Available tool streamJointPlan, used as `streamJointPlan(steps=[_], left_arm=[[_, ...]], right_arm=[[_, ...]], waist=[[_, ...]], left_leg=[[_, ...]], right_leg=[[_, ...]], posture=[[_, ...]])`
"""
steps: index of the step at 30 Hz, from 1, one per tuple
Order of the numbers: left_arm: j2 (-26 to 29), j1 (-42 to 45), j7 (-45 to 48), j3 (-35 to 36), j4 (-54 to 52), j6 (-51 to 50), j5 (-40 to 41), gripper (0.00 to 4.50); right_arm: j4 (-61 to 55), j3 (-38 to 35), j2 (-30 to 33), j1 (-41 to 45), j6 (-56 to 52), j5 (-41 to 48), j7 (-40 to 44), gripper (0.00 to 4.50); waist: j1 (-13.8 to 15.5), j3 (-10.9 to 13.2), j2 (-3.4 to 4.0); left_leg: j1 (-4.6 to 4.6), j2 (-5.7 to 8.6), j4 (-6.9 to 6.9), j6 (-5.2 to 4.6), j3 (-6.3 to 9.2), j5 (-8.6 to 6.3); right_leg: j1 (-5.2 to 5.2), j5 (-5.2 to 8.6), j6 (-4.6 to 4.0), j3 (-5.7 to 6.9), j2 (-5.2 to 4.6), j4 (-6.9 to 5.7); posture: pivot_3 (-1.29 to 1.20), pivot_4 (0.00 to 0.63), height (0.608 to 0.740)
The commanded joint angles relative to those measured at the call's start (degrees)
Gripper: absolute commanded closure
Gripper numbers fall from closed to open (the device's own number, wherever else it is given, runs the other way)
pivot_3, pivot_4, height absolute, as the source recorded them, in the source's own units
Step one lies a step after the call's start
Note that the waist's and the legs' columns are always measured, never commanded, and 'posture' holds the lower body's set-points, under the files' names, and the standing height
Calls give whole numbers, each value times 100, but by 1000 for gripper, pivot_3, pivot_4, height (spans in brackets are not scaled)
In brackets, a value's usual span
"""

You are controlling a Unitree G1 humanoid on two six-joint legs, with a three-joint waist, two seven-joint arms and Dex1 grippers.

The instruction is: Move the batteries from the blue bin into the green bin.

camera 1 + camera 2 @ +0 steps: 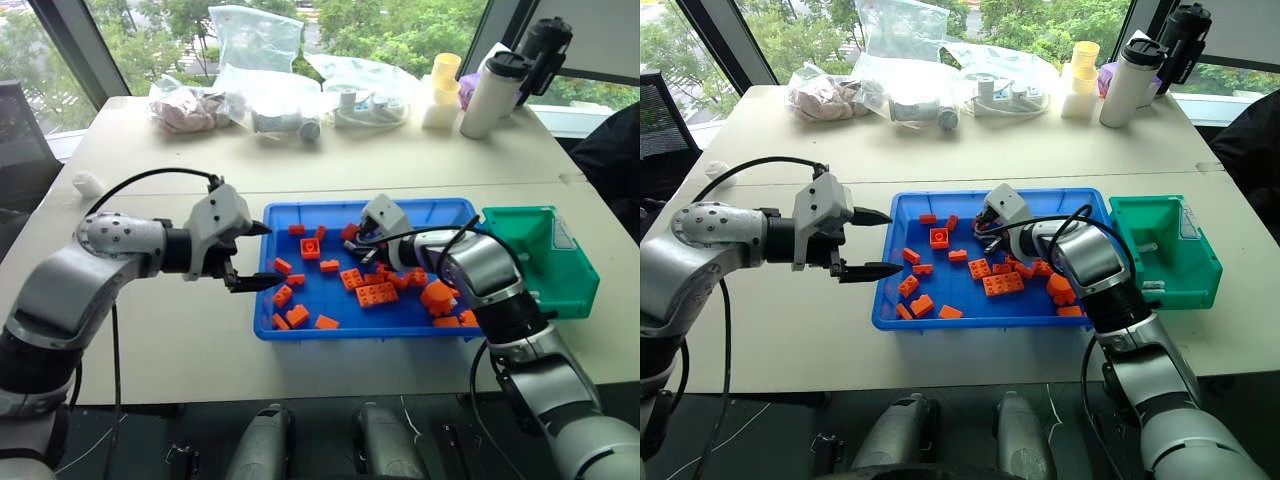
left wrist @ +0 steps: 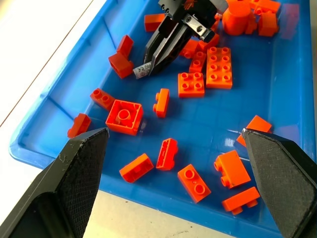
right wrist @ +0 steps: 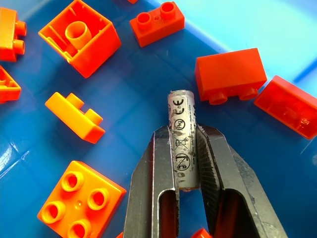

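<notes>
Clamped between the right gripper's (image 3: 184,148) two black fingers is a silver-grey battery (image 3: 182,134), low in the middle of the right wrist view, just above the floor of the blue bin (image 1: 300,210). Orange bricks (image 1: 376,294) lie scattered all around it. At frame centre in the head views, that bin sits on the white table (image 1: 160,330), with the green bin (image 1: 545,262) touching its right end. At its left rim the left gripper (image 1: 259,256) hovers, fingers spread wide and holding nothing.
</notes>
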State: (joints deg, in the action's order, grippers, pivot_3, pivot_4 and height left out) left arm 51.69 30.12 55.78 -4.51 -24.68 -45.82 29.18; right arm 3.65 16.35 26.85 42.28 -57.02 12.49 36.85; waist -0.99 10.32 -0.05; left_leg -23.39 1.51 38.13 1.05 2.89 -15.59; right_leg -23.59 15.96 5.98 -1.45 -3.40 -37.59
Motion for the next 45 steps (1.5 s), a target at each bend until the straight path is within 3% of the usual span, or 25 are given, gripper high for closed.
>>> streamJointPlan(steps=[1,8,15,20,30,38,39,42,45], left_arm=[[-34,159,30,75,-13,71,19,0],[-659,496,-125,322,196,31,449,0],[-1480,902,-148,-197,581,318,319,0],[-1736,1108,40,-540,878,584,104,0],[-1700,1172,369,-853,1379,1094,-497,0],[-1667,1124,464,-752,1300,1032,-517,0],[-1664,1124,464,-746,1287,1020,-512,0],[-1645,1114,478,-740,1256,1010,-503,0],[-1566,1145,583,-740,1125,930,-437,0]], right_arm=[[-403,-427,50,181,-64,155,22,4453],[-1349,-2229,379,268,-1075,941,-207,4453],[-1588,-3502,1588,-348,-1489,680,-780,4453],[-1714,-3736,2160,-1001,-1432,504,-969,4453],[-1913,-3992,2369,-1705,-1726,534,-1156,4453],[-1812,-3926,2478,-1761,-1613,489,-1282,264],[-1794,-3870,2548,-1652,-1504,482,-1262,28],[-1792,-3650,2744,-1342,-1267,508,-1148,28],[-2404,-3111,2904,-886,-1381,1406,-84,28]], waist=[[2,0,0],[39,0,0],[57,-1,-1],[-18,-1,2],[31,-3,6],[27,-3,6],[19,-3,6],[-2,-2,9],[-8,-2,10]], left_leg=[[0,0,0,0,0,0],[-3,3,1,0,2,0],[-3,8,0,-1,3,0],[1,3,-2,-1,-10,0],[3,-1,0,-1,-18,0],[3,-1,0,-1,-16,0],[3,-1,0,-1,-16,0],[4,-1,-1,-1,-19,0],[4,-4,-2,-1,-17,0]], right_leg=[[0,0,0,0,0,0],[2,0,0,2,-5,2],[8,0,0,3,-11,11],[7,0,0,-4,-7,8],[7,0,0,-12,-1,5],[7,0,0,-11,-2,5],[6,0,0,-11,-2,5],[4,0,0,-13,-1,3],[4,0,0,-11,3,4]], posture=[[0,150,740],[0,150,740],[0,150,740],[0,150,740],[0,150,740],[0,150,740],[0,150,740],[0,150,740],[0,150,740]])
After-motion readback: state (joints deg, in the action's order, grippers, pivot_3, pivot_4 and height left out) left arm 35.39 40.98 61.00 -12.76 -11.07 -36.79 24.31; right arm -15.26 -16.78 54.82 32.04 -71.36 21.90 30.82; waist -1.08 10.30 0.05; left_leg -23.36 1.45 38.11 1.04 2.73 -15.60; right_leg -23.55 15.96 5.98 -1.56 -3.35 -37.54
